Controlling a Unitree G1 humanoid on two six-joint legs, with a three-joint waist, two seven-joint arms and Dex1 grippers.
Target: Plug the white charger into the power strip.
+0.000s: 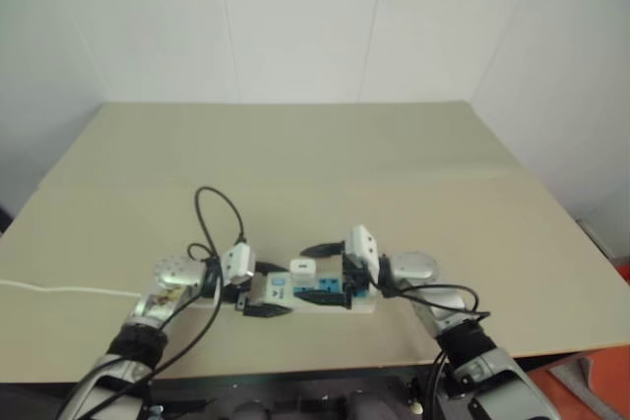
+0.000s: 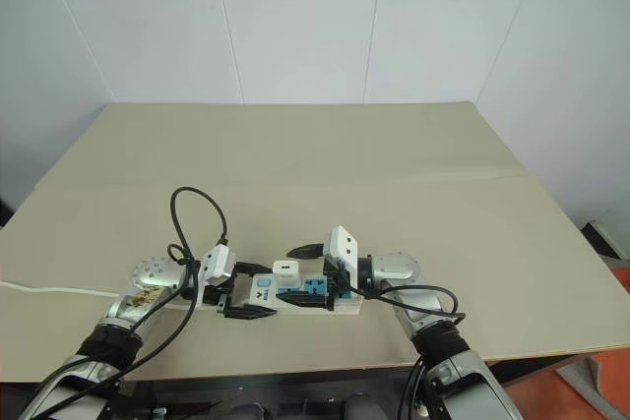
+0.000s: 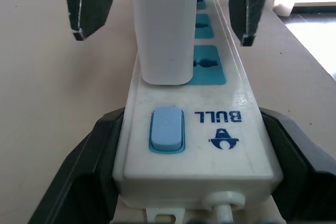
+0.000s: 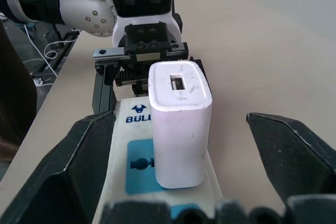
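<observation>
The power strip (image 2: 317,299) lies flat near the table's front edge, with blue sockets and a blue switch (image 3: 167,128) at its left end. The white charger (image 2: 285,270) stands upright in the socket closest to the switch. My left gripper (image 2: 254,290) is shut on the strip's switch end, its black fingers (image 3: 86,156) pressed against both long sides. My right gripper (image 2: 295,274) reaches in from the right and is open. Its fingers (image 4: 294,156) stand on either side of the charger (image 4: 178,124) with clear gaps and do not touch it.
The strip's white cord (image 2: 39,290) runs left off the beige table (image 2: 325,164). A black cable loop (image 2: 192,206) rises over my left wrist. The table's front edge lies just below the strip, and white walls close the back and right.
</observation>
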